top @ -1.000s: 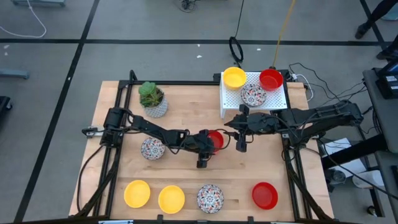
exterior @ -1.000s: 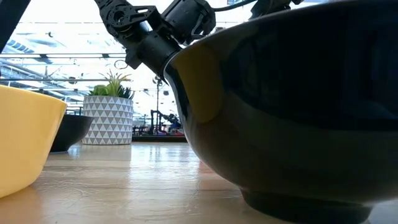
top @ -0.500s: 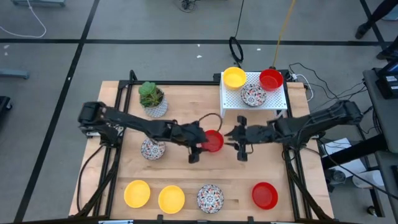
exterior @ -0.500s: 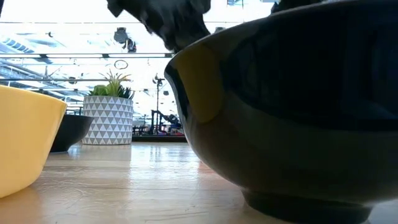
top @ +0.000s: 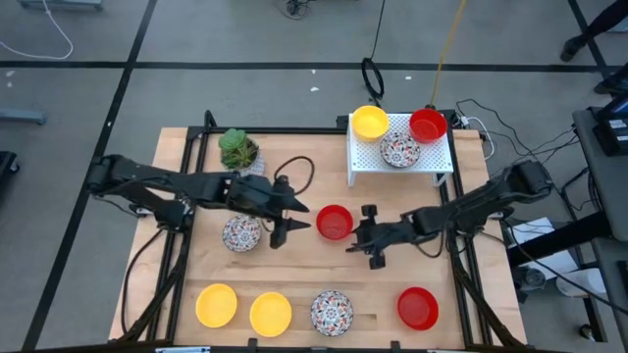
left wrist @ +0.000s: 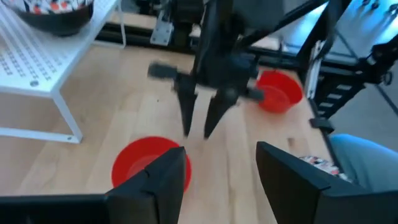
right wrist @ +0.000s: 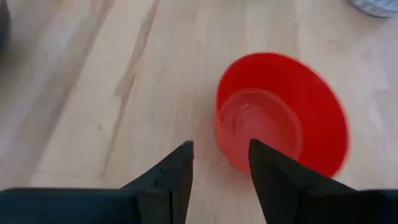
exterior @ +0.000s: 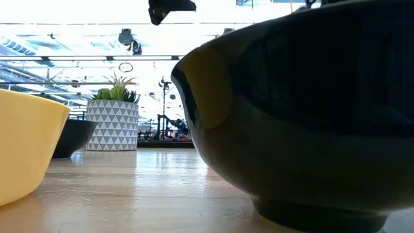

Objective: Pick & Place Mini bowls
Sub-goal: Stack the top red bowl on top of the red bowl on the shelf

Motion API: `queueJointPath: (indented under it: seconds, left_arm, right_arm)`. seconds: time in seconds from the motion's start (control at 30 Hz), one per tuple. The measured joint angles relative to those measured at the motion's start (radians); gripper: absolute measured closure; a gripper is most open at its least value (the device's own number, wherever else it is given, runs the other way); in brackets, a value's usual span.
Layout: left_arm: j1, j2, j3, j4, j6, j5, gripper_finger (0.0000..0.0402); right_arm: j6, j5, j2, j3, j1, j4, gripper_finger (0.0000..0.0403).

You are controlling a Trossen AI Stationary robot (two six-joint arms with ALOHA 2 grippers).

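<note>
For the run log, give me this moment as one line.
left gripper: open, beside red bowl | right gripper: open, other side | bowl: on table, unheld

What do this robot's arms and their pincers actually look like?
Both arms are dark, nearly black, built of slim jointed segments. A black cable loops above the left arm. The left pincer and right pincer each end in two flat, tapering dark fingers. No markings are visible.
</note>
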Motion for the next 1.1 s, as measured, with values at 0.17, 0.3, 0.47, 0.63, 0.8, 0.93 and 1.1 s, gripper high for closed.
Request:
queueJointPath:
  seconds: [0.17,0.3,0.47,0.63,0.8,0.93,1.1]
  left_arm:
    - [-0.016,-0.043,0.000,-0.008,0.001,-0.001,0.0201]
    - [-0.022,-0.050,0.000,-0.002,0.005,-0.002,0.0201]
    - [-0.021,-0.049,0.000,-0.003,0.006,-0.003,0.0201]
    - [-0.022,-0.048,0.000,-0.008,0.008,-0.003,0.0201]
    - [-0.022,-0.048,0.000,-0.009,0.008,-0.003,0.0201]
    - [-0.022,-0.048,0.000,-0.025,0.008,-0.003,0.0201]
    - [-0.022,-0.048,0.000,-0.039,0.008,-0.003,0.0201]
  right_arm:
    - [-0.071,0.002,0.097,0.000,-0.010,0.065,0.0261]
    - [-0.102,0.005,0.130,0.002,-0.015,0.128,0.0261]
    - [-0.122,0.006,0.147,0.002,-0.026,0.172,0.0261]
    - [-0.119,0.004,0.181,0.002,-0.036,0.173,0.0261]
    - [-0.120,0.004,0.234,0.003,-0.036,0.181,0.0264]
    - [-0.127,0.004,0.268,0.003,-0.036,0.184,0.0292]
    - [-0.143,0.008,0.269,0.003,-0.035,0.184,0.0374]
